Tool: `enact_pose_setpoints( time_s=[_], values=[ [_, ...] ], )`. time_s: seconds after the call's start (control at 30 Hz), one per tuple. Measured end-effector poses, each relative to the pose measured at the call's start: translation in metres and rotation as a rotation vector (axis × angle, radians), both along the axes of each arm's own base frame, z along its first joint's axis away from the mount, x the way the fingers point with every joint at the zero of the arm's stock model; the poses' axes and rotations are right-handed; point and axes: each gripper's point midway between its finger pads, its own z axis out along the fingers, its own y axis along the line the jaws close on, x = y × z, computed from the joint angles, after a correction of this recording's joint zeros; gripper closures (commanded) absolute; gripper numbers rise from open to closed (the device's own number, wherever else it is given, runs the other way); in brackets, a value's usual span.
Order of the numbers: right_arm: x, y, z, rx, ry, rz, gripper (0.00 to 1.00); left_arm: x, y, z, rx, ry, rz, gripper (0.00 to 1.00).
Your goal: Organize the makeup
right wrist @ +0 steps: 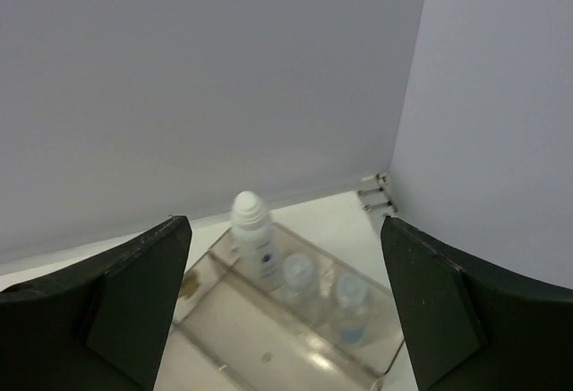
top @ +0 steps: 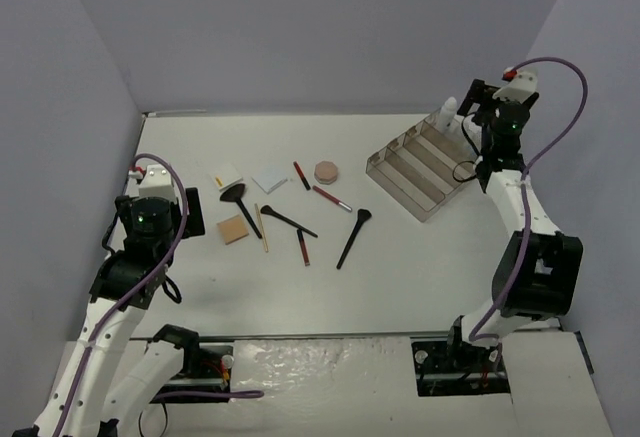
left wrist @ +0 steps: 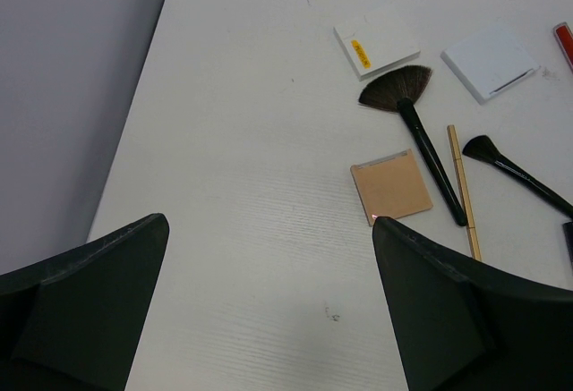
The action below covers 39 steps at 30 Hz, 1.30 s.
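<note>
The bench [top: 400,277] carries the tray [top: 395,185] at its far right. The right hand [top: 478,127] hangs directly over the tray with fingers apart and nothing between them. Below it, three white-capped bottles [right wrist: 252,239] stand in the tray's end compartment. The rest of the makeup lies loose, well off to that hand's left. It sits much nearer the left hand [left wrist: 269,225], which hovers spread wide and empty. From the left hand, the fan brush [left wrist: 414,131] lies ahead and to the right, bristles away, with its handle running back toward the hand. The fingers would probably close across that handle with little wrist turn. The tan pad [left wrist: 390,186] is closest, flat, just past the right fingertip. The wooden pencil [left wrist: 464,190] lies parallel to the handle, just beyond it. The left arm looks better placed for the next pick.
</note>
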Motion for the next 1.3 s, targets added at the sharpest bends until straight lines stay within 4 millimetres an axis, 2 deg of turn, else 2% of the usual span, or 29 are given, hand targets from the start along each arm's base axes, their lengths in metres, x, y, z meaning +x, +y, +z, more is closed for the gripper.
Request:
enact_pose_setpoints(
  time_s=[0.03, 0.1, 0.2, 0.23, 0.33, 0.37, 0.43, 0.57, 0.6, 0.7, 0.77, 0.87, 1.07, 1.3],
  values=[
    [-0.007, 0.017, 0.006, 0.017, 0.010, 0.016, 0.02, 0.000, 0.000, 0.000, -0.001, 0.000, -0.002, 0.03],
    [-0.021, 0.058, 0.010, 0.048, 0.052, 0.063, 0.00, 0.000, -0.001, 0.000, -0.003, 0.002, -0.006, 0.03],
    [-0.047, 0.127, -0.002, 0.097, 0.149, 0.150, 0.00, 0.000, -0.002, -0.001, -0.006, 0.003, -0.011, 0.03],
    [-0.058, 0.152, -0.013, 0.113, 0.197, 0.182, 0.00, 0.000, -0.003, -0.001, -0.007, 0.004, -0.013, 0.03],
    [-0.092, 0.210, -0.053, 0.143, 0.340, 0.272, 0.00, 0.001, -0.003, -0.003, -0.006, 0.009, -0.014, 0.03],
    [-0.104, 0.226, -0.067, 0.151, 0.386, 0.294, 0.00, 0.001, -0.003, -0.004, -0.006, 0.013, -0.015, 0.03],
    [-0.126, 0.244, -0.099, 0.164, 0.472, 0.305, 0.00, 0.001, -0.003, -0.008, -0.003, 0.022, -0.015, 0.03],
    [-0.168, 0.265, -0.160, 0.177, 0.630, 0.288, 0.05, 0.001, -0.003, -0.011, 0.000, 0.034, -0.014, 0.03],
    [-0.175, 0.270, -0.172, 0.177, 0.659, 0.284, 0.10, 0.001, -0.003, -0.011, 0.000, 0.034, -0.014, 0.03],
    [-0.190, 0.282, -0.203, 0.174, 0.729, 0.270, 0.34, 0.001, -0.003, -0.011, 0.000, 0.034, -0.014, 0.03],
    [-0.196, 0.288, -0.218, 0.180, 0.757, 0.264, 0.42, 0.001, -0.003, -0.012, 0.000, 0.035, -0.015, 0.03],
    [-0.199, 0.292, -0.236, 0.204, 0.779, 0.246, 0.54, 0.002, -0.003, -0.013, 0.001, 0.039, -0.015, 0.03],
    [-0.196, 0.295, -0.262, 0.232, 0.797, 0.208, 0.59, 0.002, -0.004, -0.013, 0.000, 0.042, -0.017, 0.03],
    [-0.194, 0.295, -0.283, 0.233, 0.819, 0.173, 0.72, 0.002, -0.004, -0.013, -0.001, 0.042, -0.019, 0.03]
  ],
)
